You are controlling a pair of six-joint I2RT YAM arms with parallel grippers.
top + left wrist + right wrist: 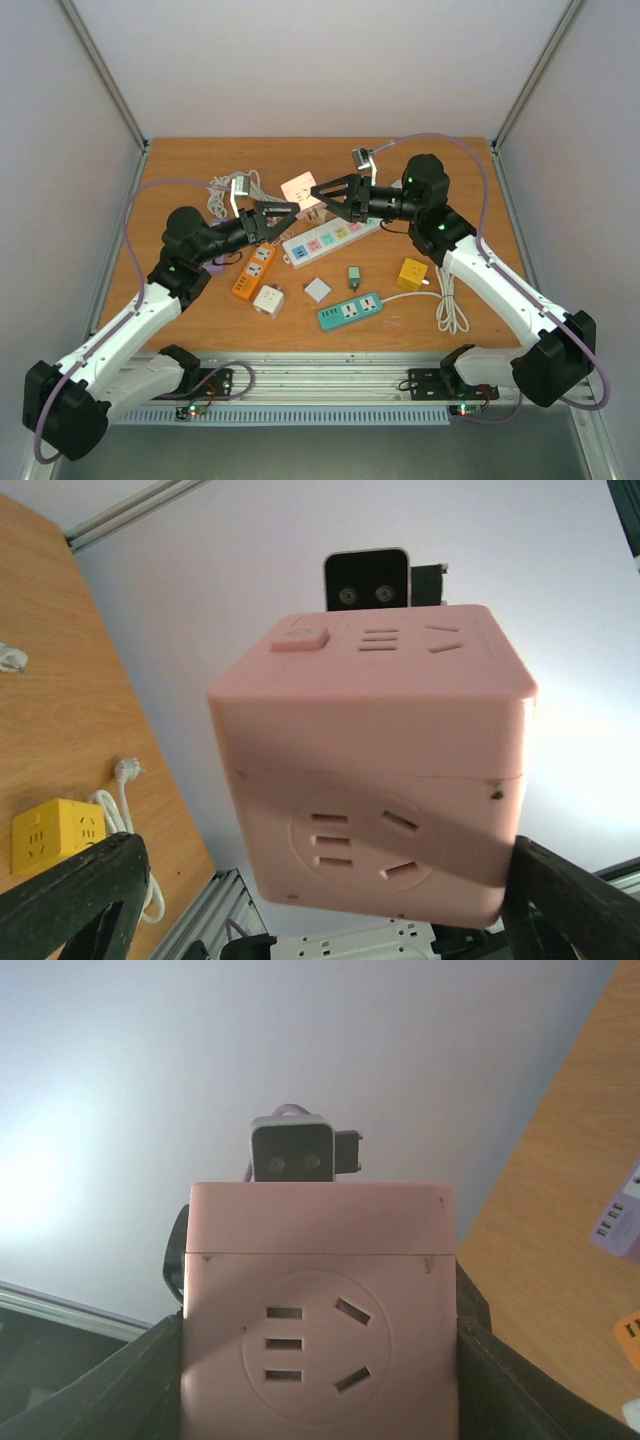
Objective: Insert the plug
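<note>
A pink cube socket [298,187] is held in the air over the back middle of the table. My right gripper [325,198] is shut on it: in the right wrist view the cube [320,1310] fills the gap, and both fingers [120,1390] press its sides. My left gripper [285,215] is open just left of the cube. In the left wrist view the cube [375,780] looms ahead, with the fingers [70,900] spread wide. A white plug [128,771] on its cord lies near a yellow cube socket [55,832].
On the wooden table [180,310] lie a white power strip with coloured sockets [330,238], an orange strip [253,270], a white cube [268,299], a grey cube [317,290], a green adapter [353,274], a teal strip [350,310], a yellow cube [412,273], and white cords [452,305].
</note>
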